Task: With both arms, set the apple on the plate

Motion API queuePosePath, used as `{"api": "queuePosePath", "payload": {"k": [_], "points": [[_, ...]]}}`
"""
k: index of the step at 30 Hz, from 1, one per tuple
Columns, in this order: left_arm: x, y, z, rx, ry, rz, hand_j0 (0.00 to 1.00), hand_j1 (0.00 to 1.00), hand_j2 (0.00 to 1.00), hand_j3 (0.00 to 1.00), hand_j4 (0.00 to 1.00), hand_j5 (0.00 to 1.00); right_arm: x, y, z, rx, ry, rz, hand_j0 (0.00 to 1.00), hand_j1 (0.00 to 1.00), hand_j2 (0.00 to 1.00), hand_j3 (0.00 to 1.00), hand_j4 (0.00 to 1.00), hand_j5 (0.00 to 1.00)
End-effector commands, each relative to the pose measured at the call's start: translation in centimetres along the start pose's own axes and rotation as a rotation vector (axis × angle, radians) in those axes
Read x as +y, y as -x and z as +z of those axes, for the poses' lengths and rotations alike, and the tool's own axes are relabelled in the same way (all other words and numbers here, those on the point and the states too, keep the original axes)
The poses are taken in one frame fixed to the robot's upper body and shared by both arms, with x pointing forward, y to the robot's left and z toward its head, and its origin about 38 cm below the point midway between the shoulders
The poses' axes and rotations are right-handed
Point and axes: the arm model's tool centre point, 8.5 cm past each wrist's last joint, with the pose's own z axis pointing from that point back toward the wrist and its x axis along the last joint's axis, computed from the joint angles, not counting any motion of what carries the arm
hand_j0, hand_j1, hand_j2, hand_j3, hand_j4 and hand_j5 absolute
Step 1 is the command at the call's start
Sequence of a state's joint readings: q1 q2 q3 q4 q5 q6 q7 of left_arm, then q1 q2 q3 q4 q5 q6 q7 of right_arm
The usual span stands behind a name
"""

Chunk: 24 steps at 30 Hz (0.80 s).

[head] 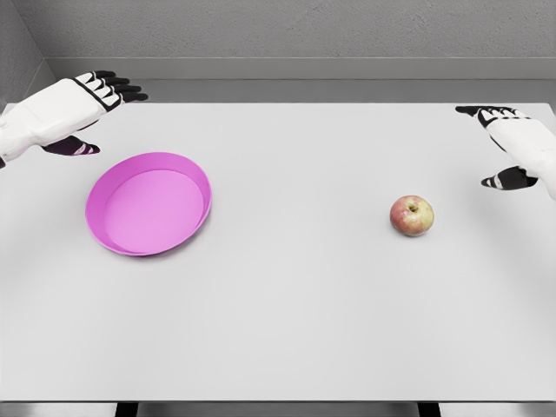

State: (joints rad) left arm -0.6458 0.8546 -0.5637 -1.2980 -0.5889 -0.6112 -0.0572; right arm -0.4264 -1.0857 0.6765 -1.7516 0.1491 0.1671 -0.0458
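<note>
Apple upright, stem up, right of pink plate, left robot hand and right robot hand released.

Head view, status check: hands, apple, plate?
Left hand open, right hand open, both empty. Red-yellow apple on white table, untouched. Pink round plate empty. Path clear.

A wide, pale grey surface fills most of the view, with 2 dark legs beneath its near edge and a grey wall behind.
</note>
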Motion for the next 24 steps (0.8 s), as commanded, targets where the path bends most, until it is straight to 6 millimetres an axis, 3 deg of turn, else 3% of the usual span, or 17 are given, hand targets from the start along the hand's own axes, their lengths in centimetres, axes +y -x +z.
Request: {"api": "queuePosePath", "payload": {"k": [1, 6, 13, 18, 24], "points": [[0.0, 0.1, 0.1, 0.003, -0.002, 0.003, 1.00, 1.00, 1.00, 1.00, 1.00, 1.00, 0.0, 0.0, 0.0, -0.002, -0.001, 0.004, 1.00, 1.00, 1.00, 1.00, 1.00, 1.00], [0.1, 0.2, 0.1, 0.005, -0.004, 0.004, 1.00, 1.00, 1.00, 1.00, 1.00, 1.00, -0.5, -0.4, 0.7, -0.104, -0.010, 0.023, 1.00, 1.00, 1.00, 1.00, 1.00, 1.00], [0.0, 0.2, 0.2, 0.007, -0.003, 0.003, 1.00, 1.00, 1.00, 1.00, 1.00, 1.00, 0.0, -1.0, 1.8, -0.240, -0.322, 0.095, 1.00, 1.00, 1.00, 1.00, 1.00, 1.00], [0.0, 0.2, 0.2, 0.007, 0.000, 0.002, 1.00, 1.00, 1.00, 1.00, 1.00, 1.00, 0.8, -2.8, 0.9, -0.308, -0.310, 0.066, 1.00, 1.00, 1.00, 1.00, 1.00, 1.00], [0.0, 0.2, 0.1, 0.008, 0.005, -0.006, 1.00, 1.00, 1.00, 1.00, 1.00, 1.00, 3.6, -6.1, -0.8, -0.389, -0.439, 0.070, 1.00, 1.00, 1.00, 1.00, 1.00, 1.00]]}}
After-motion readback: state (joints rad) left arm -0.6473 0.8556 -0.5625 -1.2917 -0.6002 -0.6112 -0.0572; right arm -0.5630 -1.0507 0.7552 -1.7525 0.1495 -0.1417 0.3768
